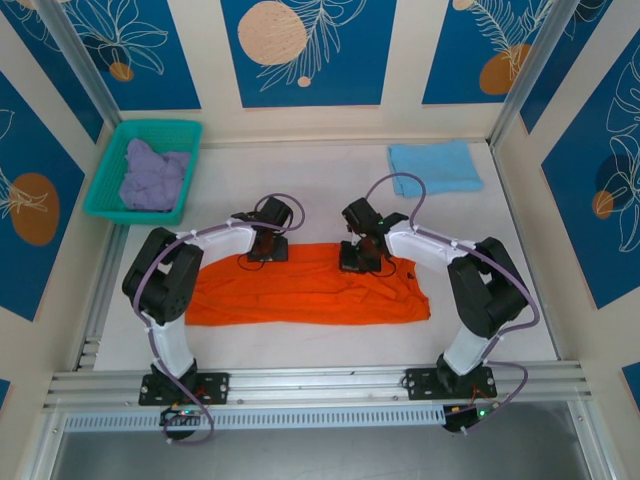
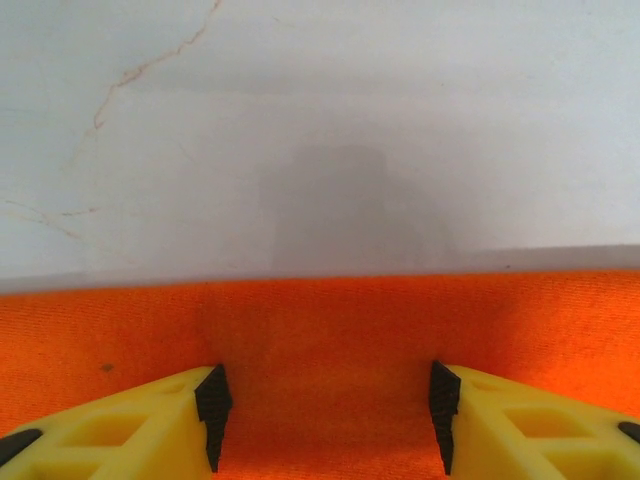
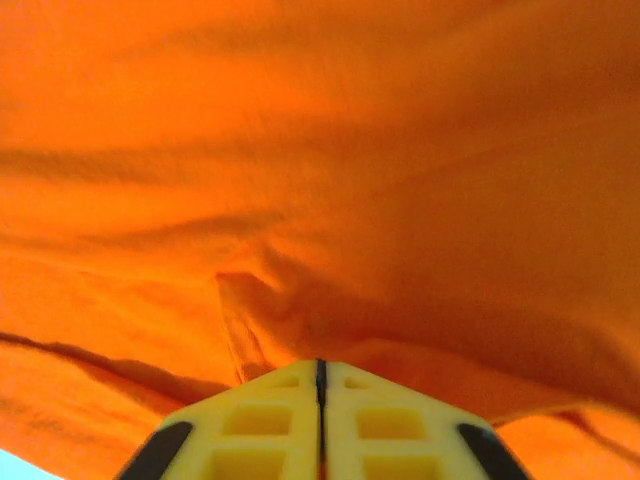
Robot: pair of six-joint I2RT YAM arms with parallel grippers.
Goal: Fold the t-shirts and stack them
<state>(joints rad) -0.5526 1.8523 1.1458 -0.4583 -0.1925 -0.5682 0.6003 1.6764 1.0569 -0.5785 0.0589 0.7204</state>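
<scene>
The bright orange t-shirt [image 1: 310, 290] lies mid-table as a long, wrinkled left-to-right band. The left gripper [image 2: 325, 405] sits with jaws apart at its far edge; the right gripper [image 3: 321, 362] is shut and empty beside a puckered fold.

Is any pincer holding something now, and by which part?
No, the right pincer is shut but empty above the orange t-shirt; the open left pincer holds nothing.

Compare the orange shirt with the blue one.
The orange shirt lies spread in a wide band; the blue shirt is a small folded rectangle far right. The left gripper and right gripper are over the orange shirt; the blue shirt lies alone. Both rest on the table.
</scene>
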